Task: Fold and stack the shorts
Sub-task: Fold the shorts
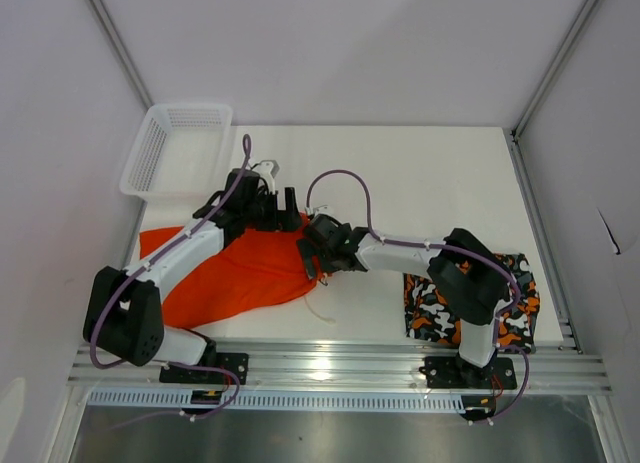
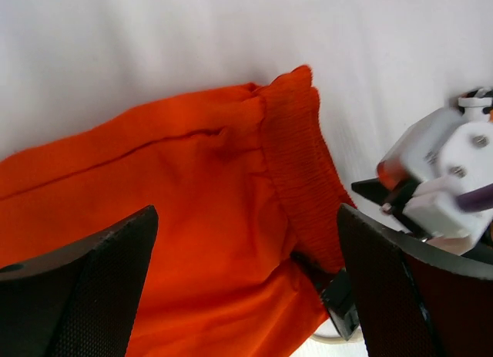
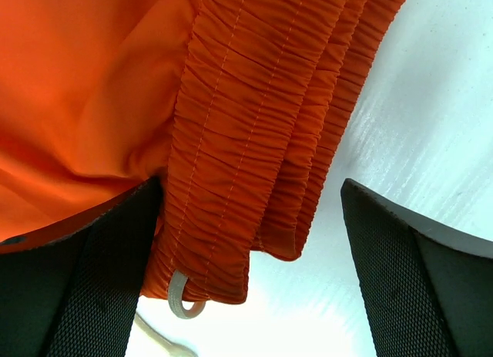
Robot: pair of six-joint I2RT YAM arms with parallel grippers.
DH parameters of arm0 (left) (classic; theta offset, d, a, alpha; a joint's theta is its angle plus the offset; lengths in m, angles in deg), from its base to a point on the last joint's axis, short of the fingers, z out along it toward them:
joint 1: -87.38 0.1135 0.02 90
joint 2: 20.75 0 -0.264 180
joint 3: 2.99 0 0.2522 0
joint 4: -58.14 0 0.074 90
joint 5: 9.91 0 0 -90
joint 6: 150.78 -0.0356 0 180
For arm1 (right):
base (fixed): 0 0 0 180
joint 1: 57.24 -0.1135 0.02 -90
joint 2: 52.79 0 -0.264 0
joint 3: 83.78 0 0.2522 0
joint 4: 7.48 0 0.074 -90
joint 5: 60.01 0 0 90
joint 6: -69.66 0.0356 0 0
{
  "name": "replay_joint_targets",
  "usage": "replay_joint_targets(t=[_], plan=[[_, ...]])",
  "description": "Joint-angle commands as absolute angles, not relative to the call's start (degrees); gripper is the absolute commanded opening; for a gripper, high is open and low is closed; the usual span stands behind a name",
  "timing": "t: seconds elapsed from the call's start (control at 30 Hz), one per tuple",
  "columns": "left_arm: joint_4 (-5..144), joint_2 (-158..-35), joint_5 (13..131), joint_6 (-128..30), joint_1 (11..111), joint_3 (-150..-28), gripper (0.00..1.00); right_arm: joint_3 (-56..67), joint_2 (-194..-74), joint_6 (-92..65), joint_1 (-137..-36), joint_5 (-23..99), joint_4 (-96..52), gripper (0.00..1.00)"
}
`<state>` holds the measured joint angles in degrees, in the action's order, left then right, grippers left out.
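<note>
From the top camera, I have the plain bright orange fabric shorts [image 1: 240, 273] spread loosely at about 8 o'clock on the white table [image 1: 430, 183]. The folded shorts patterned in orange, black, white and grey blotches [image 1: 515, 305] lie at 4 o'clock, partly under the right arm. A white plastic mesh basket [image 1: 140, 168] sits at 10 o'clock, on the table's corner. The left gripper [image 1: 280, 208] hangs at the orange shorts' far edge and the right gripper [image 1: 312, 253] at their 3 o'clock edge, the two close together.

On the left wrist camera, the left gripper [image 2: 246, 210] has its fingers spread wide over the orange shorts [image 2: 192, 164], clamping nothing; the ribbed waistband [image 2: 296, 164] runs toward 5 o'clock, and right-arm hardware [image 2: 447, 164] shows at 3 o'clock.

On the right wrist camera, the right gripper [image 3: 253, 186] is also wide. The gathered waistband [image 3: 254, 126] hangs between its fingers without being pinched, and a white drawstring loop [image 3: 181, 303] sits at 7 o'clock.
</note>
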<state>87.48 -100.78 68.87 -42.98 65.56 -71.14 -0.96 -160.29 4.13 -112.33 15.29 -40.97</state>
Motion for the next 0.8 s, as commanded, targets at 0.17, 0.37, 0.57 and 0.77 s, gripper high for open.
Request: replay_joint_targets(t=[0.17,0.37,0.57,0.77], plan=[[85.35,-98.0,70.78,-40.57,65.67,-68.08,0.99,2.84,-163.88,3.22,-112.87,17.24,-45.58,1.0],[84.21,-98.97,70.43,-40.57,65.67,-67.64,0.99,6.71,-167.57,-1.0,-113.84,17.41,-48.58,0.98],[83.68,-100.2,70.34,-40.83,65.67,-67.55,0.99,7.94,-168.54,-2.76,-115.07,14.61,-50.6,0.96],[83.59,-100.46,69.99,-40.66,65.67,-68.08,0.99,7.94,-168.01,-1.45,-115.07,16.71,-50.51,0.68]])
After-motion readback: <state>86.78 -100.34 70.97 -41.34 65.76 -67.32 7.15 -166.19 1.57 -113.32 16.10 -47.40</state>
